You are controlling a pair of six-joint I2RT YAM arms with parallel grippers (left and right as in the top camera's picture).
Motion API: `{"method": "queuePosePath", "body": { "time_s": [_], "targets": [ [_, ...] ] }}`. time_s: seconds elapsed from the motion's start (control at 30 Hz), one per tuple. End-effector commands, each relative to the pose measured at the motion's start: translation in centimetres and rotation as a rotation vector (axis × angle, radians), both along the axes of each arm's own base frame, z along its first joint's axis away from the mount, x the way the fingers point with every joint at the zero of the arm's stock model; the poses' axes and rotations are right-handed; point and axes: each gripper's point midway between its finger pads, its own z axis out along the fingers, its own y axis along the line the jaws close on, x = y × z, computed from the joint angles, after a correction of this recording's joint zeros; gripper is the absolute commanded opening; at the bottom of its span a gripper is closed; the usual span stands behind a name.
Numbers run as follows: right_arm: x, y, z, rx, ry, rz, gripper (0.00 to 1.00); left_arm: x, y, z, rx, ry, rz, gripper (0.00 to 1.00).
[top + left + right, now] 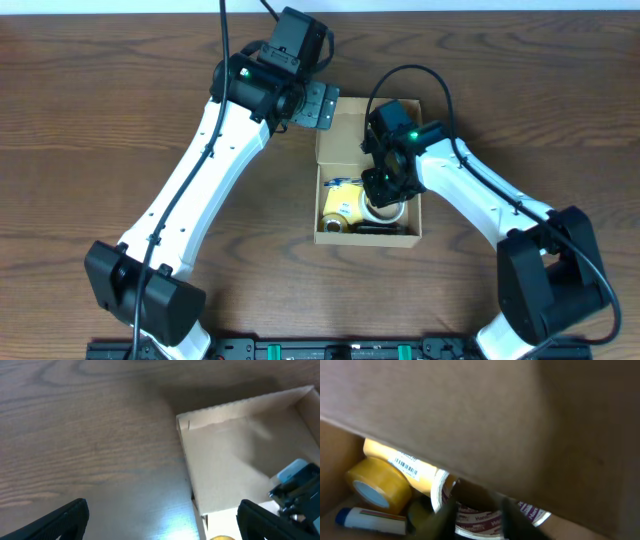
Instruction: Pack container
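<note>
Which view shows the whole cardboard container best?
Overhead: the container appears almost whole, its outline clear. Left wrist shows mostly the open lid; right wrist shows only an inner wall above tape rolls.

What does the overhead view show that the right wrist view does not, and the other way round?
Only overhead: the left arm, the right arm, the wooden table and the whole container. Only right wrist: a barcode label on a yellow item, and a white tube with a blue cap. Both: the yellow tape roll and the white tape roll inside the container.
</note>
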Motion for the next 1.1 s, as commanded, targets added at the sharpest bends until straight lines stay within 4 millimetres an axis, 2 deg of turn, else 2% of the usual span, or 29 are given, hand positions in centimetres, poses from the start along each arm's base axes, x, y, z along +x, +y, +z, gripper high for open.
{"method": "queuePosePath", "body": {
  "time_s": [0.0,0.2,0.5,0.67,0.77,0.9,1.07],
  "targets": [
    [0.9,-0.4,0.5,0.006,-0.019,-0.024,0.33,-0.1,0.2,1.1,0.001,-0.022,-0.012,0.95],
    [1.2,-1.0,0.5,0.005,-0.019,-0.038,0.25,-0.1,0.2,1.1,0.000,-0.024,-0.012,0.95],
    [1.3,-1.2,0.1,-0.010,-0.016,-0.038,0.26,-0.1,0.2,1.1,0.000,-0.025,-0.012,0.95],
    [0.5,-1.6,-1.8,-0.047,0.051,-0.037,0.12,-0.1,0.2,1.1,0.002,-0.021,-0.012,0.95],
    [0.2,-1.5,-2.0,-0.048,0.065,-0.034,0.06,-0.1,0.2,1.1,0.002,-0.021,-0.012,0.95],
    [-0.4,-1.6,-2.0,-0.049,0.088,-0.032,0.05,-0.1,0.2,1.1,0.002,-0.021,-0.012,0.95],
    [-1.0,-3.2,-2.1,-0.137,0.104,-0.043,0.04,-0.1,0.2,1.1,0.002,-0.021,-0.012,0.95]
  ]
}}
